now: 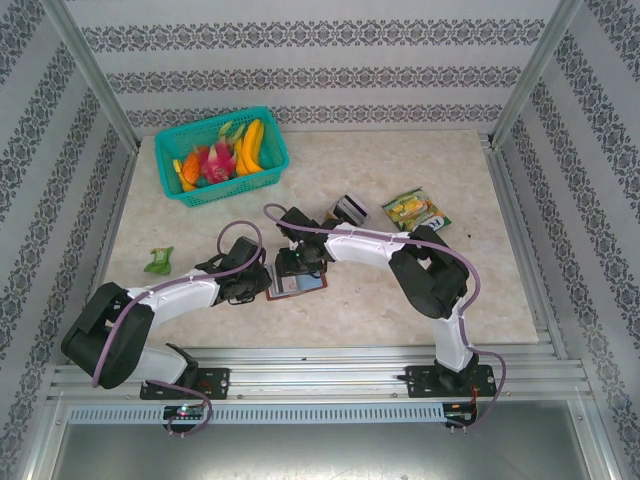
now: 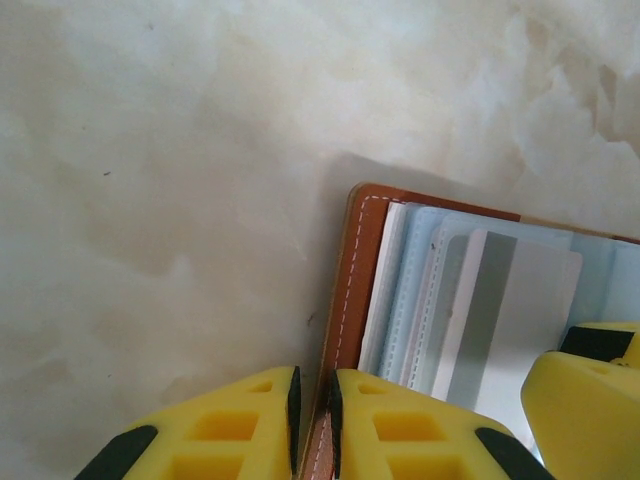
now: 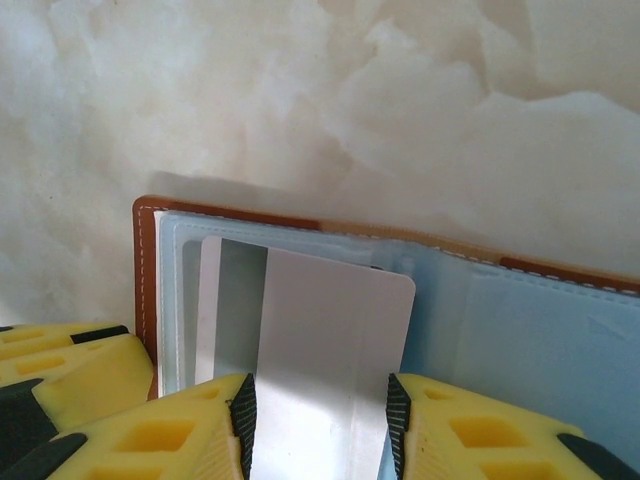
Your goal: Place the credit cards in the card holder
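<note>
Pushing the whitish card (image 3: 335,320), lying in the card holder under the half-open right gripper (image 3: 318,405), straight ahead into the slot should go well once the nearly closed left gripper (image 2: 313,405) pins the card holder (image 2: 352,290)

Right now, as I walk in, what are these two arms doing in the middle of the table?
They are loading a card into a wallet. The left gripper is slightly open around the brown edge of the open card holder, which lies on the table. The right gripper is half open over a whitish card, with the card's far end over the holder's pale inner slots. Whether that end sits inside a slot, I cannot tell.
</note>
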Robot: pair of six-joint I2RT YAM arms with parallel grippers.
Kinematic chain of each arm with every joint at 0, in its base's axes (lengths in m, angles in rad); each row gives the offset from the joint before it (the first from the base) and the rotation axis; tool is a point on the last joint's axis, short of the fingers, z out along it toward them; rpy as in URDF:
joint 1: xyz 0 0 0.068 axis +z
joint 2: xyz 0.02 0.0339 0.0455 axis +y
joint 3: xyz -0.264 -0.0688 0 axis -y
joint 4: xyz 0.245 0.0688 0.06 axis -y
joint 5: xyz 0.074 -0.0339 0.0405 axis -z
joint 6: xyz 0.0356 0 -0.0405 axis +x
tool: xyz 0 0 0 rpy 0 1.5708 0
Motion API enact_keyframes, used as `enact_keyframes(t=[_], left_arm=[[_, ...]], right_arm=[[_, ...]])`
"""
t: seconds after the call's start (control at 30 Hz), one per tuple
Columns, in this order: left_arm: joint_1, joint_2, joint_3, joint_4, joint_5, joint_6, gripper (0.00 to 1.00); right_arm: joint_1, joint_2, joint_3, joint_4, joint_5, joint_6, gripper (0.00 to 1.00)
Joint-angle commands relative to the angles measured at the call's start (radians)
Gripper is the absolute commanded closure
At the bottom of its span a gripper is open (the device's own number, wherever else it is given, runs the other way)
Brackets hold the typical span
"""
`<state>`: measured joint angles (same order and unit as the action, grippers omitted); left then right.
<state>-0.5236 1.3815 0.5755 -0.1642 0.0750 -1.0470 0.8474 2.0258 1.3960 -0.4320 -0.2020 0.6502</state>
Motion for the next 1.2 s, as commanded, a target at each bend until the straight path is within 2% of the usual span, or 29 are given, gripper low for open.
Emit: enact_keyframes(t=[0.0,0.13,0.27,0.43,0.67,0.8,1.03,1.17], left_arm=[[0.004,0.005,-0.006,0.013,-0.003,0.023,0.81],[0.004,0.007,-0.009,0.017,-0.001,0.021,0.81],[0.005,0.007,-0.007,0.017,-0.001,0.022,0.81],[0.004,0.007,-0.007,0.014,-0.001,0.024,0.81],[0.004,0.007,-0.006,0.014,0.0,0.023,0.81],[0.005,0.008,-0.007,0.021,0.002,0.022,0.81],[0.004,0.031,0.001,0.036,0.018,0.024,0.83],[0.004,0.033,0.003,0.039,0.02,0.027,0.83]], right_arm=[[0.012,0.026,0.032,-0.035,0.011,-0.006,0.59],[0.017,0.025,0.038,-0.046,0.024,-0.004,0.58],[0.031,0.011,0.061,-0.092,0.089,-0.015,0.57],[0.028,0.017,0.065,-0.091,0.094,-0.009,0.55],[0.03,0.063,0.066,-0.059,0.023,0.008,0.56],[0.033,0.055,0.067,-0.024,-0.017,0.004,0.6],[0.036,0.018,0.069,-0.003,-0.035,-0.004,0.61],[0.035,0.024,0.065,0.043,-0.102,-0.004,0.61]])
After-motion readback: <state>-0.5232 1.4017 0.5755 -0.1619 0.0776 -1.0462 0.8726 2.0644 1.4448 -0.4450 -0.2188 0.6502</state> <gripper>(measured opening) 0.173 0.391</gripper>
